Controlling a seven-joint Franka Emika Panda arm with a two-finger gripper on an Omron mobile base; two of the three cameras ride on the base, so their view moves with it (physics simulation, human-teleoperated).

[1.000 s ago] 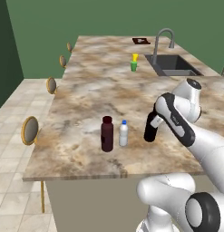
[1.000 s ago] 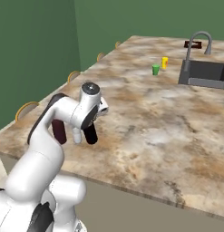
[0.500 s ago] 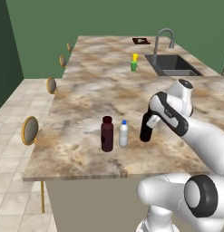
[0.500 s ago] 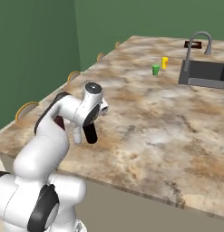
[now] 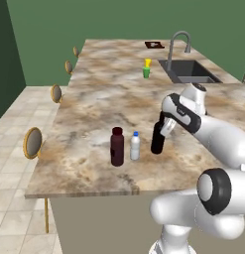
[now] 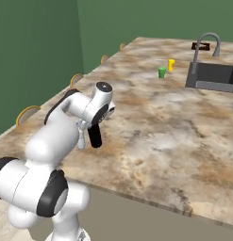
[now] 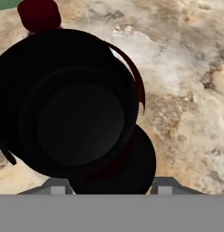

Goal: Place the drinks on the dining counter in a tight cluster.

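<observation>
My gripper (image 5: 164, 125) is shut on the tall black wine bottle (image 5: 156, 139), which stands upright with its base at or just above the dining counter (image 5: 94, 99). A little to its left stands the small clear-white bottle with a blue cap (image 5: 135, 146), and left of that the squat dark-maroon bottle (image 5: 116, 147). From the right base, the gripper (image 6: 97, 120) holds the wine bottle (image 6: 95, 137) beside the white bottle (image 6: 81, 140). In the hand view the wine bottle (image 7: 77, 108) looms dark between the fingers of the gripper (image 7: 111, 186), with the maroon cap (image 7: 39, 14) beyond.
A sink (image 5: 189, 71) with a curved faucet (image 5: 177, 42) sits at the counter's far right. A small green-and-yellow item (image 5: 147, 69) stands next to it. Round-backed stools (image 5: 33, 141) line the left edge. A small dark object (image 5: 153, 44) lies at the far end.
The arm has carried the wine bottle a short way left, closer to the white bottle. The other two bottles have not moved.
</observation>
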